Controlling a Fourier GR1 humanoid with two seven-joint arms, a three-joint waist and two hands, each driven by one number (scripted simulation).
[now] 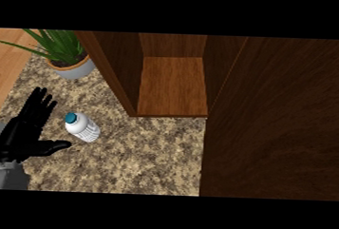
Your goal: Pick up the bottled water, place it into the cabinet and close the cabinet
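The robot's black left hand (23, 135) shows near the tabletop's left edge with its fingers straight and spread and its thumb held out sideways, holding nothing. The palm faces the bottle, which suggests the hand is set up to close around it from the left rather than from above. The right hand is not in view.

Just beside the thumb, apart from it, stands the small white plastic water bottle with a teal cap (81, 126), upright on the speckled granite tabletop (143, 153), its cap pointing up. It has not yet been picked up.

Further out, toward the tabletop's far side, stands the dark brown wooden cabinet (173, 83). Its wide door (277, 120) is swung open, leaving the shelf free to receive the bottle. A green potted plant in a grey pot (65, 55) sits at the far left corner, clear of that path.
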